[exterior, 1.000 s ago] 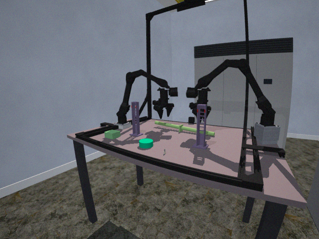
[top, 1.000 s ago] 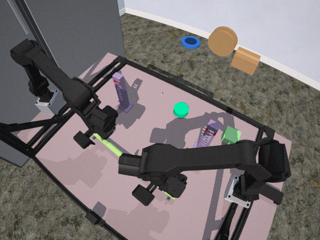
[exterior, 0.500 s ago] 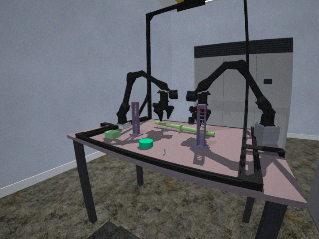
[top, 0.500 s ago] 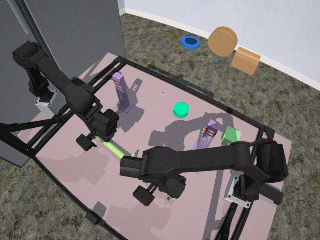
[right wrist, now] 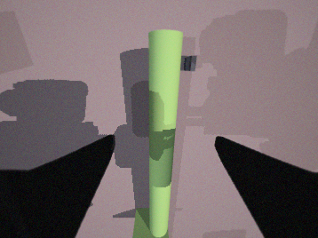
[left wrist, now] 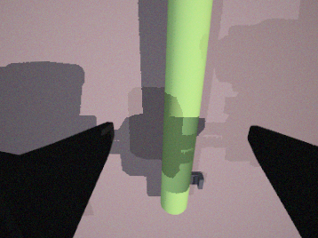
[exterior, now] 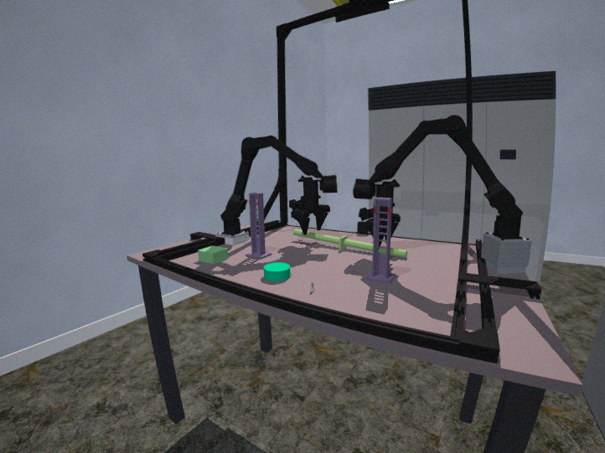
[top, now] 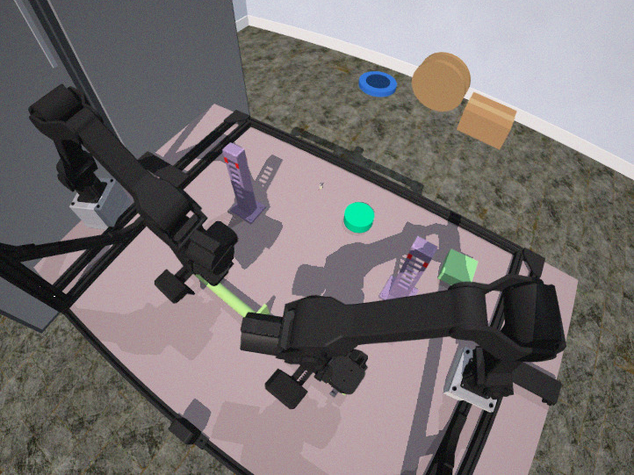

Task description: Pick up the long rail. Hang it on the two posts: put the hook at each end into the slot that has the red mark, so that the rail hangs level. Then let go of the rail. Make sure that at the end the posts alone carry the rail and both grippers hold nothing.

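Well, the long rail (top: 226,296) (exterior: 363,245) (left wrist: 188,71) (right wrist: 164,80) lies ungripped on the surface (top: 158,375) (exterior: 338,271), running roughly twelve to six o'clock across the gap of each released claw: left claw (top: 197,279) (exterior: 385,237) (left wrist: 180,126) near one end, right claw (top: 323,372) (exterior: 312,230) (right wrist: 165,138) near the other, its tip towards twelve

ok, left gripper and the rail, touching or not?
Apart: the left wrist view shows pink table between the rail and each finger of the left gripper.
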Available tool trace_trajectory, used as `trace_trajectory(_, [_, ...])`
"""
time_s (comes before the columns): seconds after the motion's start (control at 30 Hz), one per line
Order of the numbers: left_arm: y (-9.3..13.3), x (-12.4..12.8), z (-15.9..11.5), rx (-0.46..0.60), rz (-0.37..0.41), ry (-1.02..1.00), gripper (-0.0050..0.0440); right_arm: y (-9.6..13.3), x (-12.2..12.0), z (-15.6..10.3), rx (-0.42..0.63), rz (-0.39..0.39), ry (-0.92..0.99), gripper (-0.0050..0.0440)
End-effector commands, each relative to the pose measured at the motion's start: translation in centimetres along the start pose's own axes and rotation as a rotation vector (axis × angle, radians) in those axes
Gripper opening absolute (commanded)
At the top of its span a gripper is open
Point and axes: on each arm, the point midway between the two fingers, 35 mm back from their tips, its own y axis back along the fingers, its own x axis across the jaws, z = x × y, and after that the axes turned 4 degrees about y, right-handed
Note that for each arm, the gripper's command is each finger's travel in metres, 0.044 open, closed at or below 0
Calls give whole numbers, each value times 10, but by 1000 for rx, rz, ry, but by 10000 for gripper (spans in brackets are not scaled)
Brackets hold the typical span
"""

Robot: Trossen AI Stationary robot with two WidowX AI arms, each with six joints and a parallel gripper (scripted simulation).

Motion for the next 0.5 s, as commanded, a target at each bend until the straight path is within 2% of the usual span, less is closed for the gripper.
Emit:
trace_trajectory(0.0, [-9,0,-4,17,-1,-6,440,-8,2,4,-15,9,7,440])
trace_trajectory(0.23, [-20,0,-6,17,-1,-6,440,-17,2,5,-15,9,7,440])
trace_trajectory(0.47, [-21,0,-6,17,-1,-6,440,-18,3,5,-15,9,7,440])
